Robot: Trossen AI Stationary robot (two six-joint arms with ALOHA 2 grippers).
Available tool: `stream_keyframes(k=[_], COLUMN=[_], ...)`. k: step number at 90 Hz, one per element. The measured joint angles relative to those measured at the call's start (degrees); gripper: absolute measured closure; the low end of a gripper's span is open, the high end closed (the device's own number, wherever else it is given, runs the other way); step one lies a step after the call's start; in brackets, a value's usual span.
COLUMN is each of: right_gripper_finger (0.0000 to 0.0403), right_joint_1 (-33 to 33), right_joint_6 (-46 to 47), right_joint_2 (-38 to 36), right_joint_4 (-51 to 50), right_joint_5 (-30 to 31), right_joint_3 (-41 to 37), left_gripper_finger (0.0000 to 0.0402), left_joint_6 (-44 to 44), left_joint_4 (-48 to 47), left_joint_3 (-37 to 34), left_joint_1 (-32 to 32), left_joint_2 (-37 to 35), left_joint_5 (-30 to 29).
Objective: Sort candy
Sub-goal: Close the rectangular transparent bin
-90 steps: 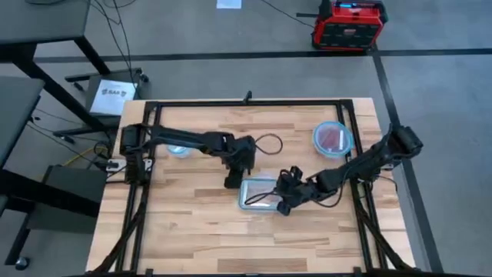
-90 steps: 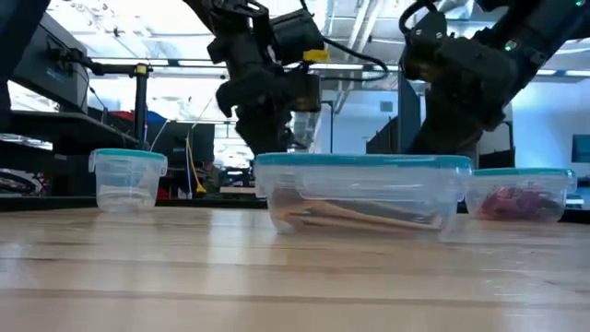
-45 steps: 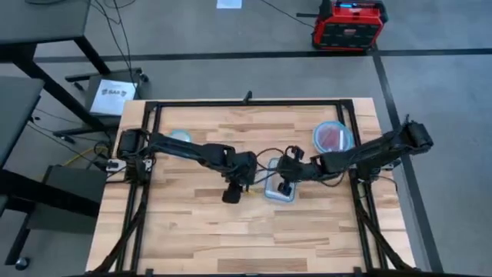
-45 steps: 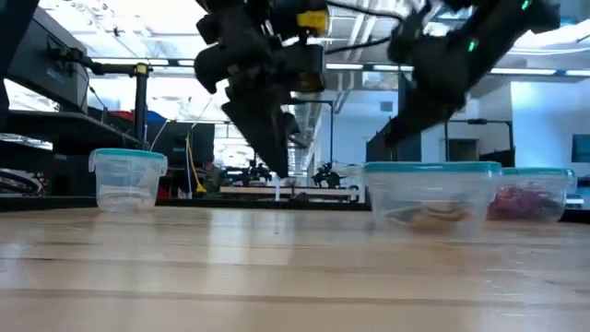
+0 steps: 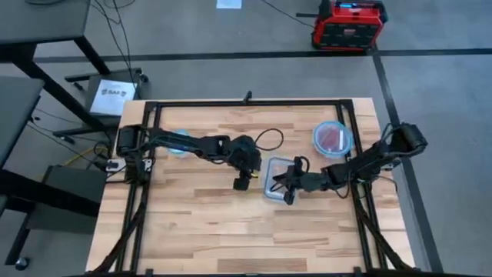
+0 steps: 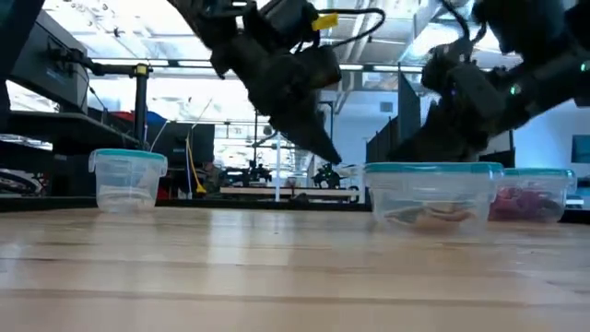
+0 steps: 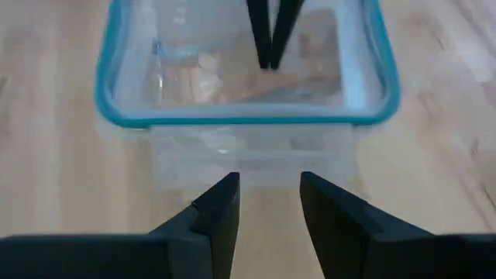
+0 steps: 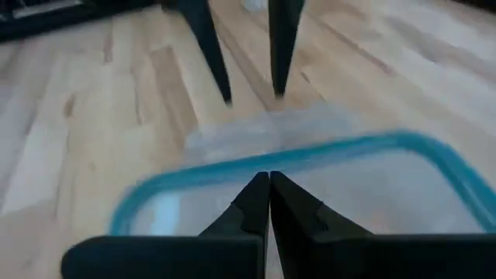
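A clear rectangular blue-rimmed container [image 5: 267,178] [image 7: 232,118] stands mid-table with orange-white candy [image 7: 256,85] [image 6: 431,214] lying on its floor. My left gripper [image 5: 241,185] [image 7: 268,203] hovers open just left of it, fingers aimed at its near wall and touching nothing. My right gripper [image 5: 283,183] [image 8: 269,195] is shut, with its fingertips over the container's open top, also seen from the left wrist as the right gripper [image 7: 267,46]. Nothing shows between its fingers. My right gripper reaches over the container's rim [image 8: 256,167] from the table's right side, slanting down, with its fingers shut. Whether the fingertips [image 7: 267,63] touch the candy or the container, I cannot tell.
A round blue-rimmed container [image 5: 332,137] [image 6: 521,198] holding red candy stands at the far right. A small, seemingly empty container [image 5: 178,146] [image 6: 127,180] stands at the far left. Bare wood lies along the near edge. A black frame [image 5: 246,103] borders the table.
The rectangular container has slid toward the table's right edge and turned about a quarter turn, then stayed put. My left gripper moved toward the near edge, then back up and right toward the container. My right gripper shifted toward the far edge and now sits over the container.
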Motion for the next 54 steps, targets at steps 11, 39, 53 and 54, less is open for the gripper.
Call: stream_keyframes(k=[11, 39, 53, 54], right_gripper_finger=[0.0403, 0.0403, 0.0403, 0.0403], right_joint_1=[-0.37, -0.67, -1.70, -1.83], right_joint_6=[-0.20, -1.08, -1.50, -1.58], right_joint_2=[2.20, 6.18, 8.62, 8.85], right_joint_4=[1.92, 4.80, 4.28, 4.30], right_joint_5=[-0.38, -0.96, -2.63, -2.89], right_joint_3=[0.22, 1.75, 3.49, 3.72], left_gripper_finger=[0.0279, 0.0279, 0.0279, 0.0279], left_joint_6=[-1.07, -2.29, -2.47, -2.44], left_joint_4=[1.83, 10.43, 10.79, 10.78], left_joint_3=[-2.68, -5.93, -5.80, -5.72], left_joint_1=[0.14, 0.25, 0.27, 0.27], left_joint_2=[0.07, -0.02, 2.17, 2.42], left_joint_5=[0.12, 0.12, 0.55, 0.53])
